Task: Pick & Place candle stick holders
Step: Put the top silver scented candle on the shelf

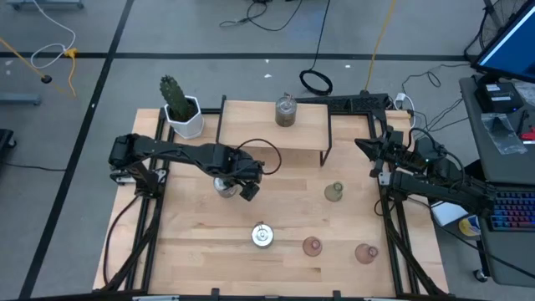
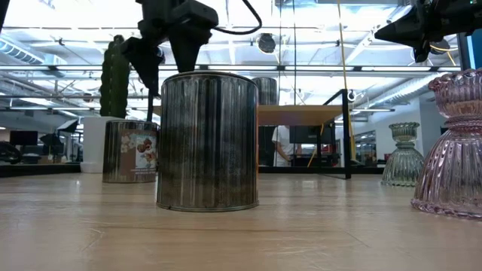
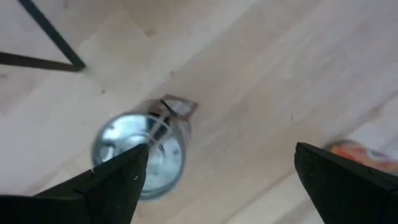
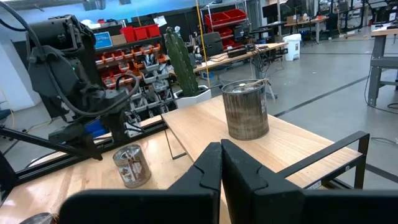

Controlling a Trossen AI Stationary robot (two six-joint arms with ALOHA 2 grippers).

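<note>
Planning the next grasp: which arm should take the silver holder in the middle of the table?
Left, most likely. The left gripper hangs open right over that silvery holder, fingers spread beside it in its wrist view. The right gripper is shut, parked at the table's right edge, far from it.

I see a light wood table [image 1: 184, 242], with a black-framed wooden shelf [image 1: 251, 125] at its back. On the table: white-potted cactus [image 1: 180, 107] back left, two silvery holders [image 1: 224, 186] [image 1: 262, 236], green holder [image 1: 334, 192], two pink holders [image 1: 312, 246] [image 1: 365, 252] front right. Third silvery holder [image 1: 286, 111] sits on the shelf.
</note>
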